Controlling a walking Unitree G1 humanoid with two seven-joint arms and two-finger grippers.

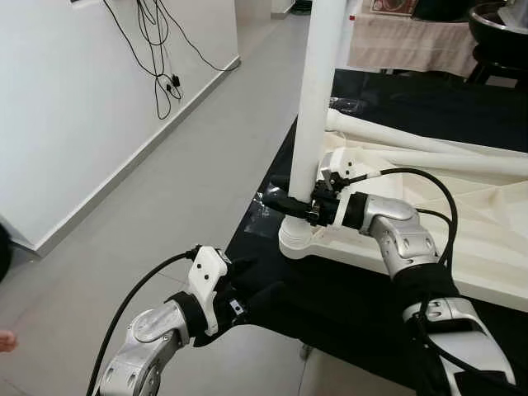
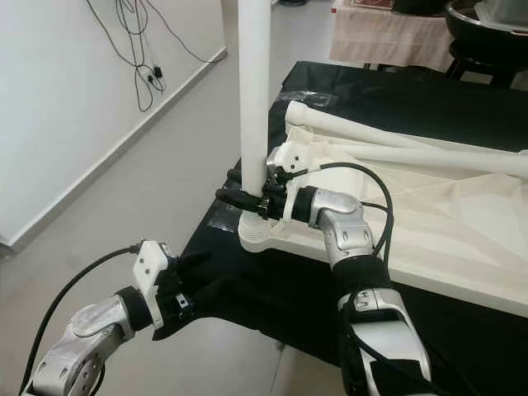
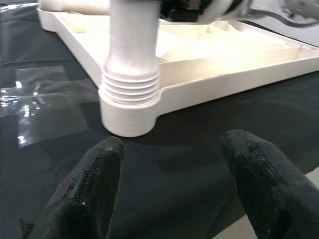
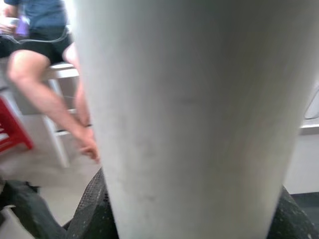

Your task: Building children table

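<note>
While the upturned white tabletop lies on the black cloth, its upright leg is clamped near the socket by the right gripper; the left gripper is held spread at the cloth's edge.

No readable text, labels or numbers anywhere that I can spot; the far-right table might have something printed on it, way too blurry.
</note>
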